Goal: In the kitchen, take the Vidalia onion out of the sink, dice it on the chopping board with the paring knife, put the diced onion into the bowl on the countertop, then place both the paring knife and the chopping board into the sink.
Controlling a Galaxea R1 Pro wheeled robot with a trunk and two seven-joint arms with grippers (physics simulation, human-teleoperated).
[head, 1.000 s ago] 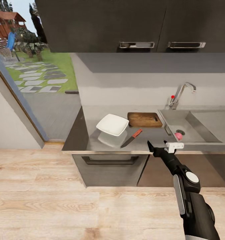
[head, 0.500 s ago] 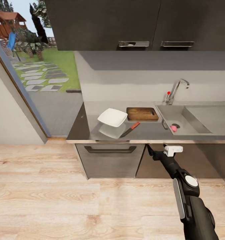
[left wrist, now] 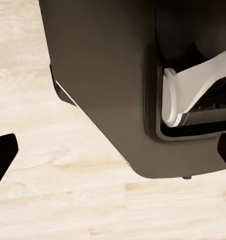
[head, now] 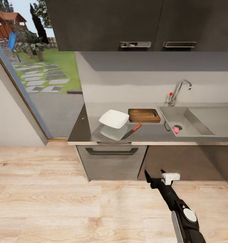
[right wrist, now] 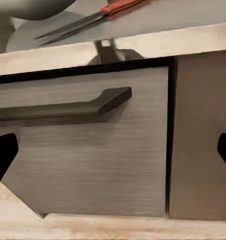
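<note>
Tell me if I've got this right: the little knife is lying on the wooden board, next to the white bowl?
Not quite. In the head view the paring knife lies on the grey countertop, in front of the chopping board, not on it. It is indeed beside the bowl.

From the head camera I see the grey tabletop (head: 151,135) across the middle of the frame, with the white bowl (head: 114,118) left of centre, the chopping board (head: 144,115) just to its right and the paring knife (head: 132,131) lying diagonally below them, red handle toward the upper right. At the right sits the sink (head: 191,114), a small pink onion (head: 176,130) beside its drain and the tap (head: 178,90) behind it. My right end effector (head: 153,178) hangs low at lower centre-right, over the wooden floor (head: 60,195) in front of the cabinet fronts (head: 114,162).
</note>
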